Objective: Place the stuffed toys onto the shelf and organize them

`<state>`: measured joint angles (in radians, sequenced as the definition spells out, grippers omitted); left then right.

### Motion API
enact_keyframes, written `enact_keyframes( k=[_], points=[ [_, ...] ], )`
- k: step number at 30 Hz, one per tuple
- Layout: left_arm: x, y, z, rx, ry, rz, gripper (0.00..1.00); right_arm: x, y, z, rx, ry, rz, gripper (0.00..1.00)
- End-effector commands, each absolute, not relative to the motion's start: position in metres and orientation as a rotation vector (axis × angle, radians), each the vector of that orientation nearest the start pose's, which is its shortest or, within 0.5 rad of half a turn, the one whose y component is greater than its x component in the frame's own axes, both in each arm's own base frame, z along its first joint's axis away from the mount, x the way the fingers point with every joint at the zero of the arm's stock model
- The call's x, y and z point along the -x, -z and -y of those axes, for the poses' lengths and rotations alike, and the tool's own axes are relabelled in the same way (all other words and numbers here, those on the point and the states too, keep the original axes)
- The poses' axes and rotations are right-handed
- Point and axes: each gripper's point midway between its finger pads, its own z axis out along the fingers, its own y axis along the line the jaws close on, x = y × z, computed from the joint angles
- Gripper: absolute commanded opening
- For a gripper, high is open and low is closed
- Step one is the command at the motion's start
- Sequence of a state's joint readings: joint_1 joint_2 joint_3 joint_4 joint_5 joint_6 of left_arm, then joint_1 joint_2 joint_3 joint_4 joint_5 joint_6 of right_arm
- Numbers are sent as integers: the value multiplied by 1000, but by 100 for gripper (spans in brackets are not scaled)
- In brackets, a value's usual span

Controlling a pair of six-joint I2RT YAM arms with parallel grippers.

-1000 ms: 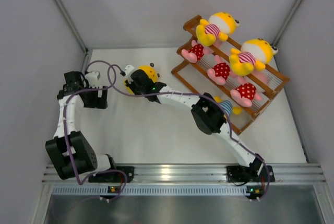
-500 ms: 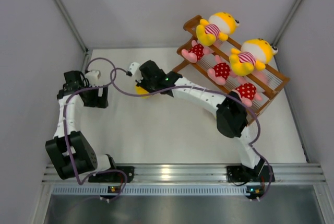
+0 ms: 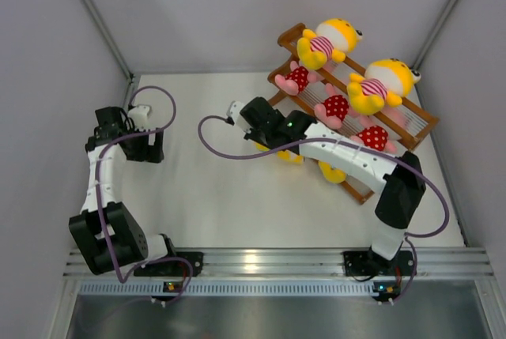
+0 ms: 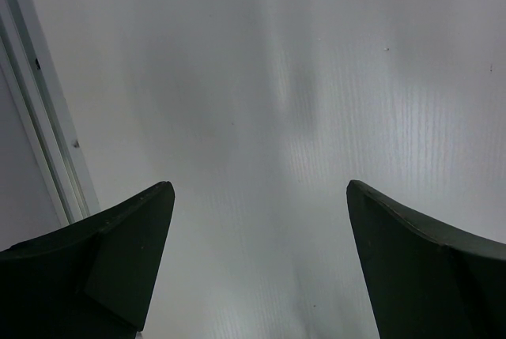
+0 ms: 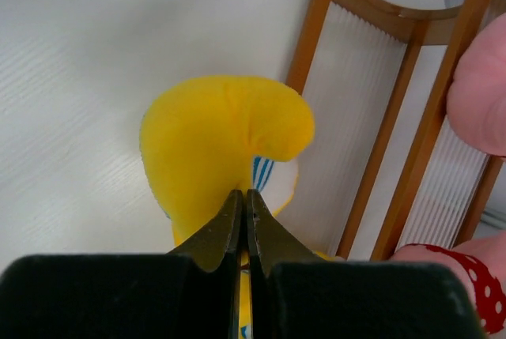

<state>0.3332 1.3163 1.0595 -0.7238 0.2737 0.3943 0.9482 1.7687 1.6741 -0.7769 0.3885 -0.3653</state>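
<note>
The brown wooden shelf [image 3: 276, 103] stands at the back right. It holds two yellow toys in pink-striped shirts [image 3: 328, 41] and three pink toys in red dotted outfits [image 3: 334, 107]. Another yellow toy [image 3: 333, 172] lies at its lowest tier, half hidden under my right arm. My right gripper [image 3: 278, 143] is shut on a yellow toy in a blue-striped shirt [image 5: 209, 145] and holds it just in front of the shelf's near-left corner [image 5: 304, 35]. My left gripper [image 4: 259, 189] is open and empty over bare table at the far left [image 3: 150, 146].
Grey walls enclose the white table on three sides. A metal rail [image 4: 43, 133] runs along the left edge next to my left gripper. A pink toy's limb [image 5: 478, 78] and a red dotted outfit [image 5: 466, 284] show at the right of the right wrist view.
My right arm has carried the yellow blue-striped toy from the table's middle rightward to the shelf's front-left corner. The left arm has not moved.
</note>
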Motion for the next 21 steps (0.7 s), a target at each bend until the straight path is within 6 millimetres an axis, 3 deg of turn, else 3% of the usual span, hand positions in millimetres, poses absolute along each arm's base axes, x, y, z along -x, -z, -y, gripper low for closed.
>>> enact_keyframes(
  k=[1,3,4,5,7,8,10,12,13,15,18,21],
  points=[
    [-318,-166,-73,-199,31,-2386,96,-303,-203,-313,1360,156,-1960,0],
    [-318,-167,-72,-195,41,-2381,96,-285,-183,-331,1423,54,-1958,0],
    [-318,-168,-72,-194,42,-2378,96,-271,-161,-336,1485,5,-1976,0],
    [-318,-168,-71,-194,42,-2378,96,-260,-154,-352,1508,-44,-1942,0],
    [-317,-168,-72,-197,36,-2378,96,-243,-129,-358,1554,-86,-1950,0],
    [-316,-167,-72,-200,37,-2381,96,-237,-126,-369,1536,-125,-1934,0],
    [-315,-166,-72,-201,31,-2384,97,-231,-114,-372,1523,-138,-1946,0],
    [-315,-167,-73,-208,24,-2383,97,-232,-113,-377,1468,-165,-1941,0],
    [-314,-166,-73,-209,24,-2384,97,-232,-112,-374,1451,-154,-1944,5],
    [-313,-166,-72,-215,26,-2388,97,-233,-114,-374,1421,-154,-1940,27],
    [-312,-168,-70,-219,36,-2383,97,-232,-116,-367,1402,-136,-1948,48],
    [-312,-168,-68,-222,50,-2378,97,-232,-108,-354,1384,-92,-1976,55]
  ],
)
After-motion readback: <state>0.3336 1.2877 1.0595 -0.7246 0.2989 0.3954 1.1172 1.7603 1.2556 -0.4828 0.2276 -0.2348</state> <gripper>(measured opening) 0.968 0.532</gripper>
